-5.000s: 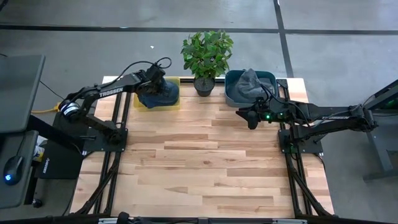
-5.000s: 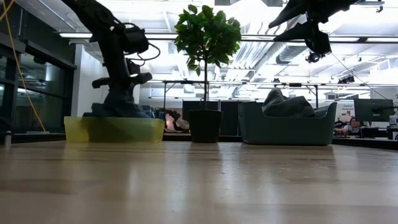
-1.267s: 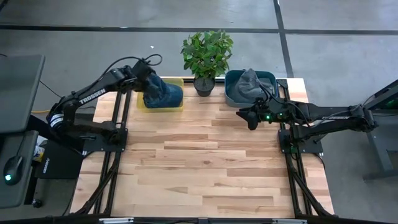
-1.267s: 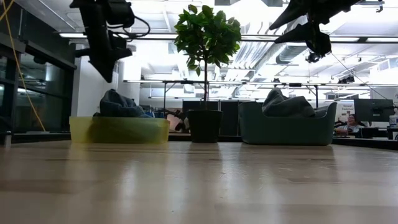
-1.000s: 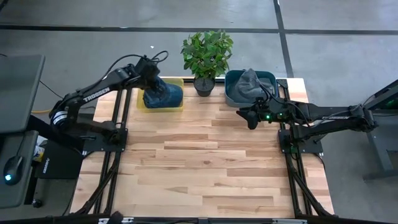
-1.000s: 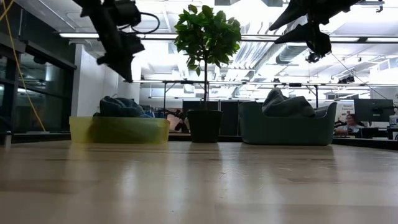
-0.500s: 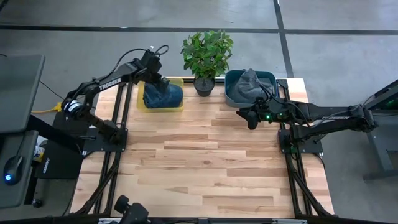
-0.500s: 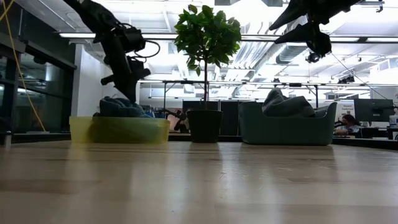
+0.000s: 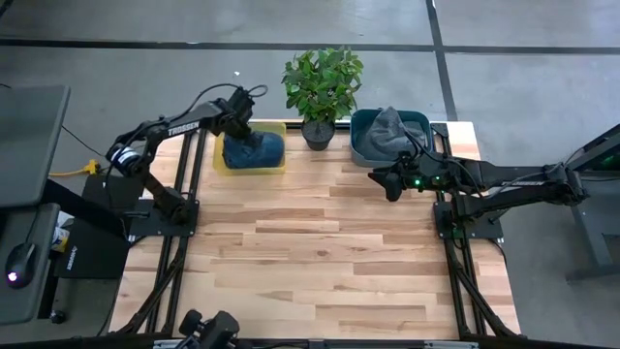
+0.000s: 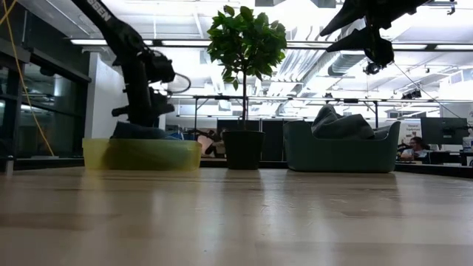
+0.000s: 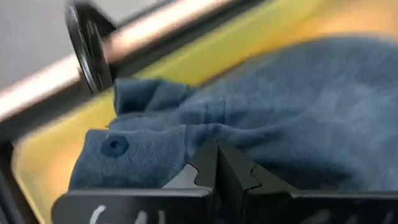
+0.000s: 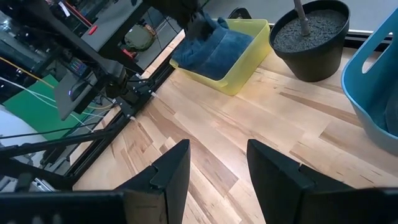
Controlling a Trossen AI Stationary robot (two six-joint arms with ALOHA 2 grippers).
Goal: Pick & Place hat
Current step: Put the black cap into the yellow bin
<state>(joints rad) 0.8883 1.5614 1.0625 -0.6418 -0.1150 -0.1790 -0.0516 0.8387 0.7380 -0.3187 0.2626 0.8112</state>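
A blue hat (image 9: 258, 150) lies crumpled in the yellow bin (image 9: 277, 167) at the table's far left. My left gripper (image 11: 217, 155) is down inside that bin, shut, with its tips at the hat's cloth. In the low view the hat (image 10: 137, 131) only just tops the bin's wall (image 10: 140, 154). A grey hat (image 9: 387, 129) sits heaped in the blue bin (image 9: 418, 120) at the far right. My right gripper (image 12: 217, 180) hovers open above the table in front of the blue bin, touching nothing. My left gripper comes at the blue hat from above, pointing down, and its shut fingertips (image 11: 208, 160) meet a raised fold (image 11: 199, 134) on the hat's upper side. No cloth shows between the fingers. The hat rests in the bin under them.
A potted plant (image 9: 321, 85) stands between the two bins at the far edge; its pot (image 12: 311, 37) is close to my right gripper. The bare wooden tabletop (image 9: 320, 262) stretches toward the near edge. A metal frame rail (image 11: 155, 25) runs just beyond the yellow bin.
My left gripper came down from above the yellow bin onto the blue hat, shifting a little toward the plant on the way. The hat's heap, which stood well above the bin's rim, now sits lower and flatter.
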